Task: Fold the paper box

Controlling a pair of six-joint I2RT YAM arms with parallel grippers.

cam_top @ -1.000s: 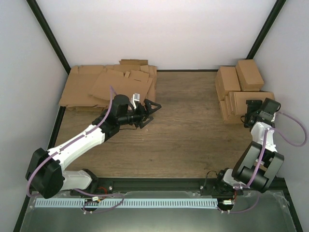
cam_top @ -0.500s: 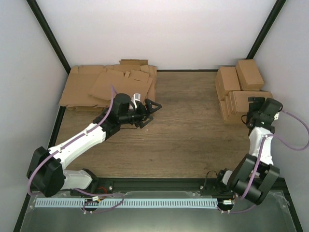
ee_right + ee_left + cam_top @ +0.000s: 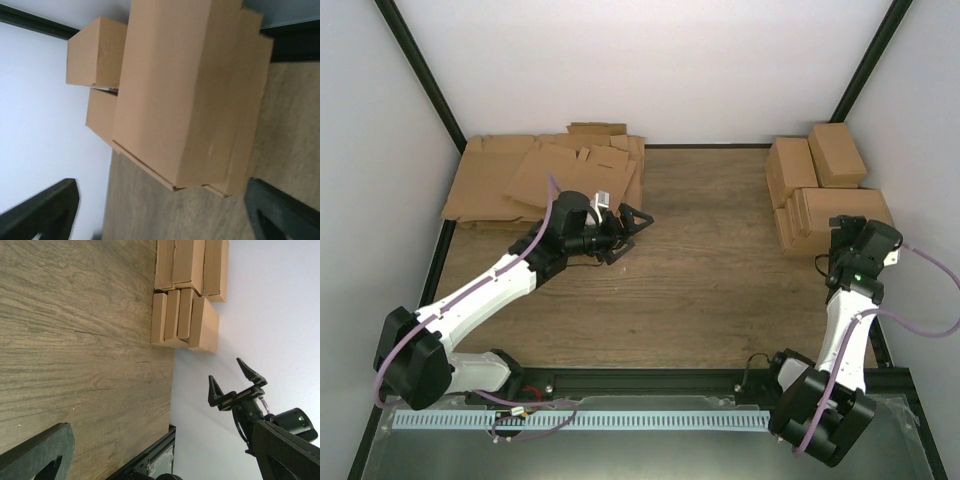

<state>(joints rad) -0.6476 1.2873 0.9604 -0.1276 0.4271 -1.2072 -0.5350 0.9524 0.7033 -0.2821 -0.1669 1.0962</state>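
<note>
No open tray with a lid panel shows; only closed, folded brown paper boxes stand stacked at the right rear. The nearest closed box lies on top of the stack, just ahead of my right gripper. That gripper is open and empty, apart from the box, and its fingers point at the stack. My left gripper is open and empty above the table, just right of the heap of flat cardboard sheets. Its fingers point across the table at the stack.
The flat notched sheets fill the back left corner. White walls close in the back and both sides. A black rail runs along the near edge. My right gripper also shows in the left wrist view, raised against the wall.
My right gripper has risen a little beside the stacked boxes, and its arm has straightened. My left arm has barely moved.
</note>
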